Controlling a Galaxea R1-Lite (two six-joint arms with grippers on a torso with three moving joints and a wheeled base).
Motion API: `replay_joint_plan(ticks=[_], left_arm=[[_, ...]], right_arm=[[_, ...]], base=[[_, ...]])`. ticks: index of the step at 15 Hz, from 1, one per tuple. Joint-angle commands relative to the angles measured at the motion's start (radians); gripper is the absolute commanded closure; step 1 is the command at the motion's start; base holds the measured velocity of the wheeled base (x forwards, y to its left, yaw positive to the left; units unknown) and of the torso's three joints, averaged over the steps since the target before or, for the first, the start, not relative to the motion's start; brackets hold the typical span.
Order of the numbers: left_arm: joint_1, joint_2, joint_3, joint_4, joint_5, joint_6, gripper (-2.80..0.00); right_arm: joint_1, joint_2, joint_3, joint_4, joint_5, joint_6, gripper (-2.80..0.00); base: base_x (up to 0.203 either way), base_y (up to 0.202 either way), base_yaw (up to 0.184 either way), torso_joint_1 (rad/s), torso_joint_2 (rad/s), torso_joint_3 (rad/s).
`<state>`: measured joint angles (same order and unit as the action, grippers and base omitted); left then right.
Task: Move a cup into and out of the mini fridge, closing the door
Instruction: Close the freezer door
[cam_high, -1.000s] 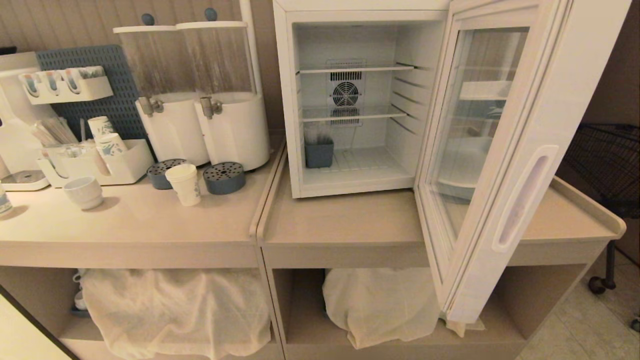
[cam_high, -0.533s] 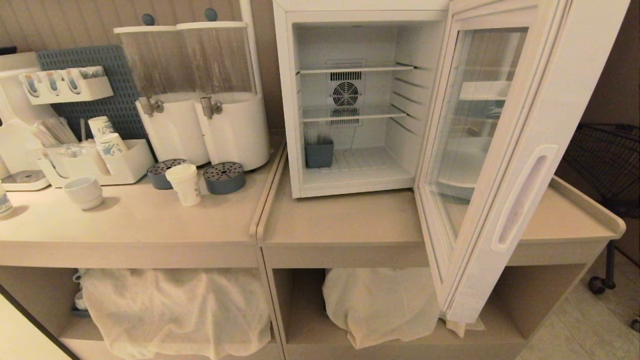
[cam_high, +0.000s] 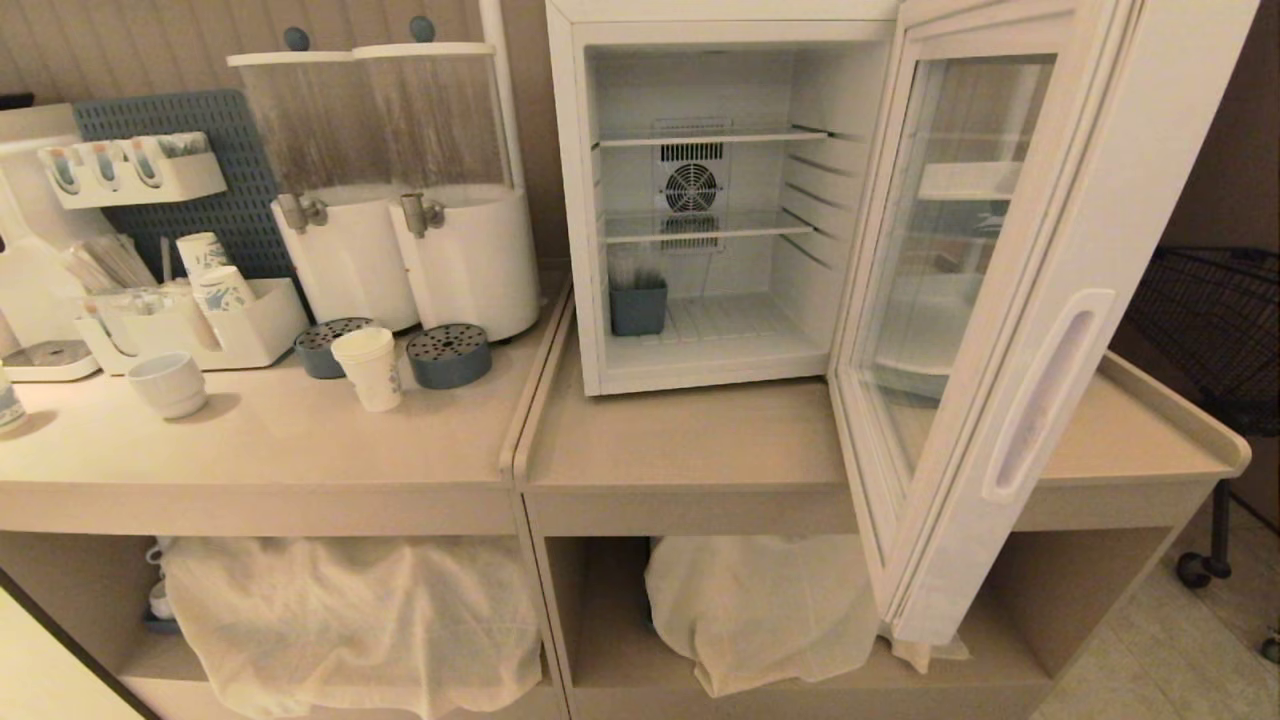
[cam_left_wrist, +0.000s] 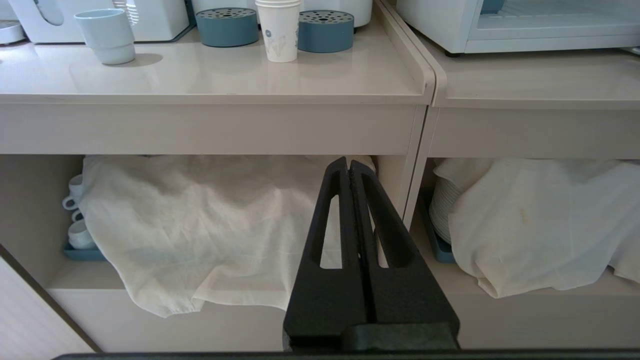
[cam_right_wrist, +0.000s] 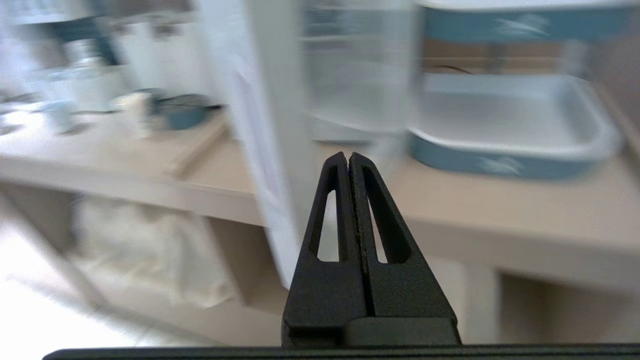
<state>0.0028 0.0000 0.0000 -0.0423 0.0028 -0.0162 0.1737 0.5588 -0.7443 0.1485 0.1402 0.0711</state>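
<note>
The mini fridge (cam_high: 700, 200) stands with the door (cam_high: 1000, 330) swung wide over the tabletop (cam_high: 690, 440), while the cup (cam_high: 368, 368) waits apart beside two blue drip trays (cam_high: 448, 355). The left gripper (cam_left_wrist: 349, 167) and right gripper (cam_right_wrist: 348, 161) both show fingers pressed closed, holding nothing. Risks: an arm could clip the jutting door's edge, or closed fingers could topple the light cup. Cloth-draped shelves (cam_high: 350, 620) sit below; a tiled floor (cam_high: 1170, 650) lies right.
</note>
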Motion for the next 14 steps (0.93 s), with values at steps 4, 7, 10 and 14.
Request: replay_joint_plan(ticks=[4, 7, 10, 14], left_arm=[[0.000, 0.000, 0.020, -0.001, 0.000, -0.001, 0.00], [0.000, 0.000, 0.020, -0.001, 0.000, -0.001, 0.00], [0.000, 0.000, 0.020, -0.001, 0.000, -0.001, 0.00], [0.000, 0.000, 0.020, -0.001, 0.000, -0.001, 0.00]], right_arm=[[-0.003, 0.338, -0.233, 0.000, 0.210, -0.019, 0.00], [-0.213, 0.418, -0.269, -0.002, 0.450, -0.052, 0.00], [-0.539, 0.479, -0.231, -0.004, 0.785, -0.146, 0.00], [-0.779, 0.654, -0.162, -0.006, 1.200, -0.266, 0.00]], base=[[0.000, 0.000, 0.000, 0.000, 0.00, 0.000], [0.000, 0.000, 0.000, 0.000, 0.00, 0.000], [0.000, 0.000, 0.000, 0.000, 0.00, 0.000], [0.000, 0.000, 0.000, 0.000, 0.00, 0.000]])
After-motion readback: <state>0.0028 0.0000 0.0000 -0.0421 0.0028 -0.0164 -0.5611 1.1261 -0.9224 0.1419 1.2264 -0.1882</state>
